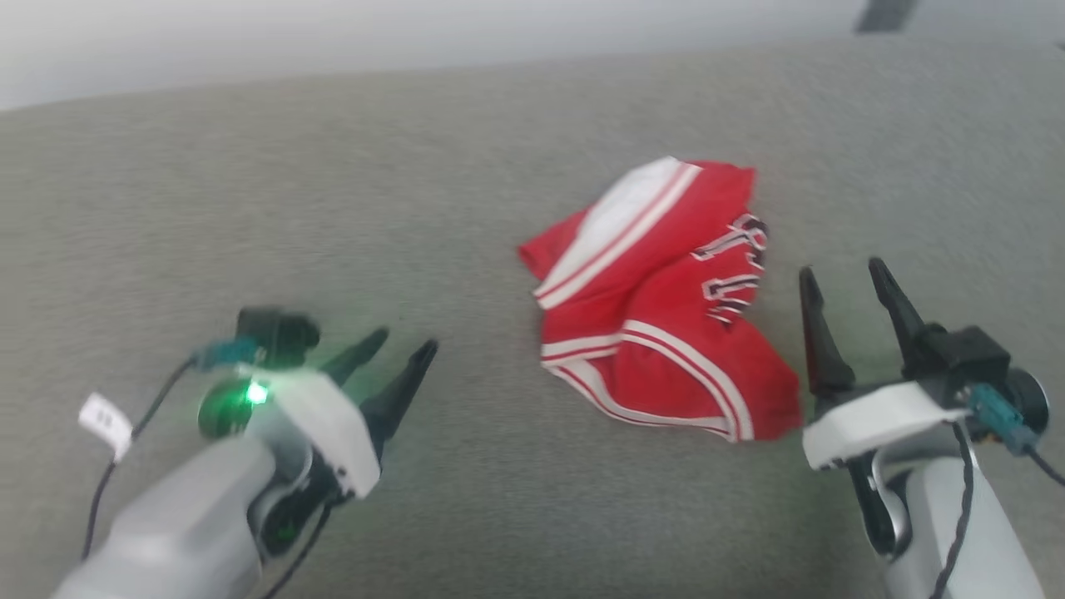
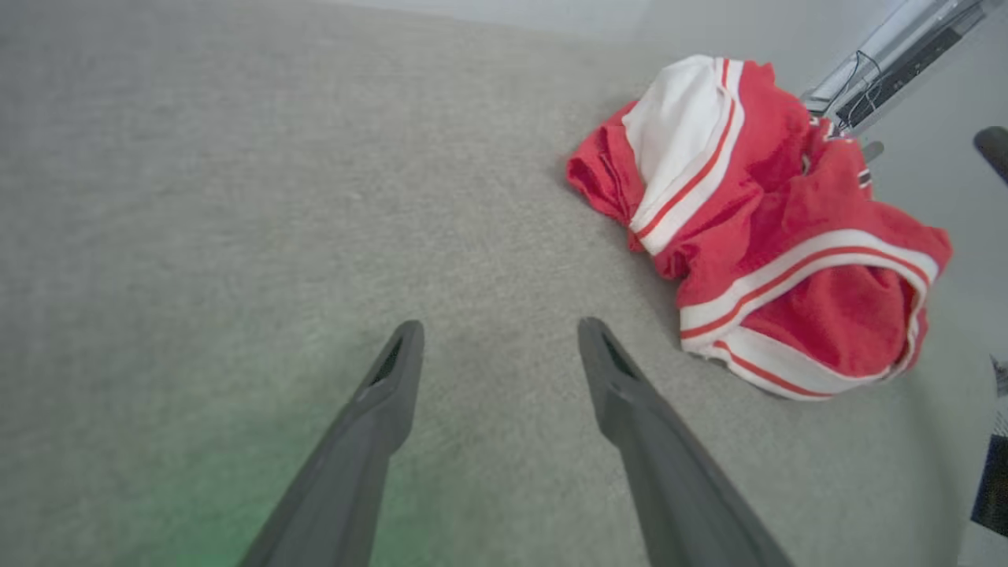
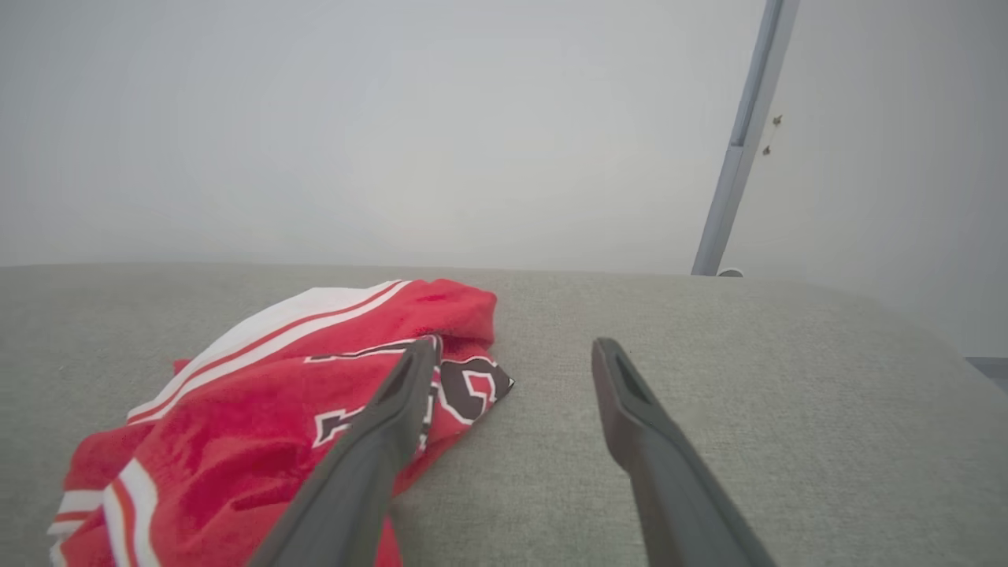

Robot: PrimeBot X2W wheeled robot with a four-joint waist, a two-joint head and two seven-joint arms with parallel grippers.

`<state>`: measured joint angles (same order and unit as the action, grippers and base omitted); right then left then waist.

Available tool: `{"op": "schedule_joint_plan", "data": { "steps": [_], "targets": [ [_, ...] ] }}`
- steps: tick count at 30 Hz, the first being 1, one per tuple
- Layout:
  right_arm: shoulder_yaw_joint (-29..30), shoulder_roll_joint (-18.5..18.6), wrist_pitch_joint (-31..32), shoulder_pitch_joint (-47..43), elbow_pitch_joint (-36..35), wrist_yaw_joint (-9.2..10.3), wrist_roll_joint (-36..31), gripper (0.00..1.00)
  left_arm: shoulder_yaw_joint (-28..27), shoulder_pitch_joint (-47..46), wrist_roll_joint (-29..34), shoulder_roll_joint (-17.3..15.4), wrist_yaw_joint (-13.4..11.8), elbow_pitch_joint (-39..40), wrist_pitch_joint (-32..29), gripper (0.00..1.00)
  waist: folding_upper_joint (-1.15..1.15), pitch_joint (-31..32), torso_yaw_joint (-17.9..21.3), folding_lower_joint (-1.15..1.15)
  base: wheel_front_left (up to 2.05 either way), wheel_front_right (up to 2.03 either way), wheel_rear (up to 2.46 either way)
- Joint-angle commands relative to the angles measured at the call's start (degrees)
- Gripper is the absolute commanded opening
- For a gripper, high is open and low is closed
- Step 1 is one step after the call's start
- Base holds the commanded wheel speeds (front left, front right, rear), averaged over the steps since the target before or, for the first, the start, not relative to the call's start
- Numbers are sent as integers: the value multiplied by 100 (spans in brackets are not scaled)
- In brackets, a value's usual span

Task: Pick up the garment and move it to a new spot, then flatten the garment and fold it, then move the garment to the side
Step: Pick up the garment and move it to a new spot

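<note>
Grey fabric — left gripper spread, empty

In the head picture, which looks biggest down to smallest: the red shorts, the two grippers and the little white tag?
1. The red shorts.
2. The left gripper and the right gripper: they look about alike, and both sit nearer the camera, so I won't rank them.
3. The white tag, smallest.

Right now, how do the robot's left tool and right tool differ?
The left tool sits well away from the red shorts; the right tool is close beside their numbered edge. The left tool's fingers slant toward the shorts; the right tool's point almost straight up the head view. Both are open and empty, with two dark fingers.
</note>
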<state>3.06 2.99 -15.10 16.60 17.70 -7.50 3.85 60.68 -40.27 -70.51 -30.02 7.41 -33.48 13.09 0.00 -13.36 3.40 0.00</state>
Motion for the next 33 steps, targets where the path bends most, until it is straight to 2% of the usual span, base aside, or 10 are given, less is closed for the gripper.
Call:
{"op": "schedule_joint_plan", "data": {
  "steps": [1,5,8,16,23,28,33],
  "targets": [
    [26,5,-7,-64,20,1,-20,100,-20,65,35,32,7,-11,39,100,0,216,-254,0,0,0,0],
    [210,105,-7,-289,12,1,-135,100,-451,548,49,88,7,-259,209,100,0,410,-531,0,0,0,0],
    [316,187,-7,-451,-17,1,-166,100,-1352,966,528,111,-85,-235,209,100,0,545,-683,0,0,0,0],
    [430,392,-7,-779,-103,1,-143,100,-3820,2710,2433,360,-395,789,210,100,0,847,-756,0,0,0,0],
    [552,409,-7,-983,-277,1,-65,100,-5326,3742,3987,818,-539,1795,211,100,0,965,-687,0,0,0,0],
    [569,374,-7,-991,-502,1,-15,100,-6055,4091,4779,1198,-386,2335,212,100,0,944,-589,0,0,0,0],
    [536,351,-7,-1001,-566,1,7,100,-6449,4248,5166,1508,-197,2376,212,100,0,910,-522,0,0,0,0]
  ]
}}
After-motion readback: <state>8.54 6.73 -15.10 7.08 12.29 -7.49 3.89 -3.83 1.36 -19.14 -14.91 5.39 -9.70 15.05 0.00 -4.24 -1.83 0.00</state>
